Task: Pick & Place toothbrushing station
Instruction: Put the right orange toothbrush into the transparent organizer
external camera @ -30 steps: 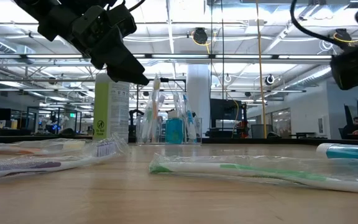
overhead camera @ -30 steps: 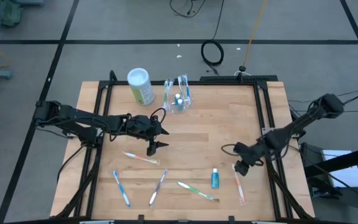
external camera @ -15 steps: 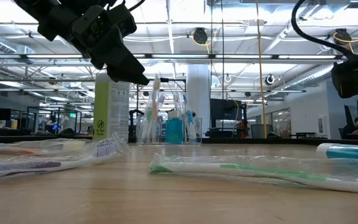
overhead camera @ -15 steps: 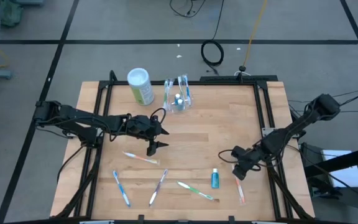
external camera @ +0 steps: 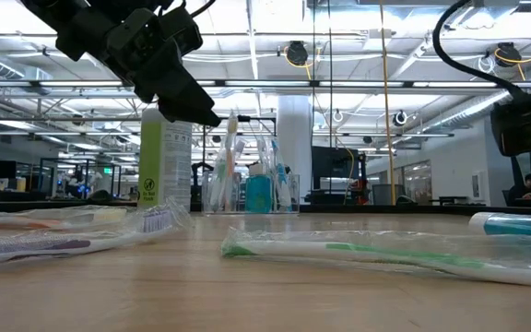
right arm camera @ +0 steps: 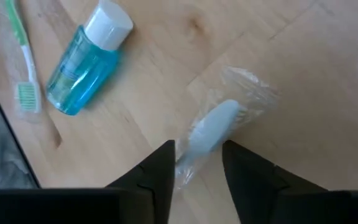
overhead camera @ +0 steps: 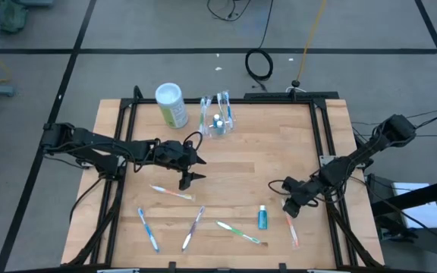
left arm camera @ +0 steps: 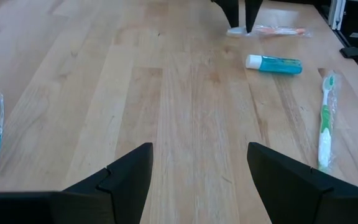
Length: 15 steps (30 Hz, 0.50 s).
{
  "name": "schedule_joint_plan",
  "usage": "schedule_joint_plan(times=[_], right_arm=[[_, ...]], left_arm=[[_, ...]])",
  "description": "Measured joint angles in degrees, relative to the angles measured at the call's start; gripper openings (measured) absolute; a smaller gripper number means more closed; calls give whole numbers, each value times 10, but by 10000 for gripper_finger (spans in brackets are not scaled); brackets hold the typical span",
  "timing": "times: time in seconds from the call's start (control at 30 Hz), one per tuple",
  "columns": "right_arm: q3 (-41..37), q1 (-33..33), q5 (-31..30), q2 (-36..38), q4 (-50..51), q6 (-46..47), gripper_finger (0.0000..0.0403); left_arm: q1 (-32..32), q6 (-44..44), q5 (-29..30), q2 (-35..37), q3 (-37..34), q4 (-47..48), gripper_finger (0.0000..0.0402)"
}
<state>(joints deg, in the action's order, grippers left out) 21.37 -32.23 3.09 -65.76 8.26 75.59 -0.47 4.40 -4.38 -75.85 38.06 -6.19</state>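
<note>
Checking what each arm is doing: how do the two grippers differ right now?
The left gripper hovers open over bare wood, fingers wide apart. The right gripper is low, its fingers straddling a wrapped toothbrush beside the blue bottle. The left is open and holds nothing; the right is closing around the toothbrush.

You have bright, even overhead lighting; in the low view, ceiling lights (external camera: 247, 55) glare white. The wooden surface (overhead camera: 249, 174) shows only soft, short shadows in the high view. In the low view, the nearest wrapped toothbrush (external camera: 385, 254) is blurred and the room behind is sharper. The right wrist view is slightly soft around the blue bottle (right arm camera: 86, 62).
</note>
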Motion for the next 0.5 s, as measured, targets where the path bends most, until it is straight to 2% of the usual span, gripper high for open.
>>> schedule_joint_plan(times=[0.3, 0.5], right_arm=[[-11, 0, -7, -4, -64, -87, 37], [-12, 20, -33, -4, -135, -179, 14]], left_arm=[[0, -2, 0, 0, 0, 0, 267], [0, -2, 0, 0, 0, 0, 267]])
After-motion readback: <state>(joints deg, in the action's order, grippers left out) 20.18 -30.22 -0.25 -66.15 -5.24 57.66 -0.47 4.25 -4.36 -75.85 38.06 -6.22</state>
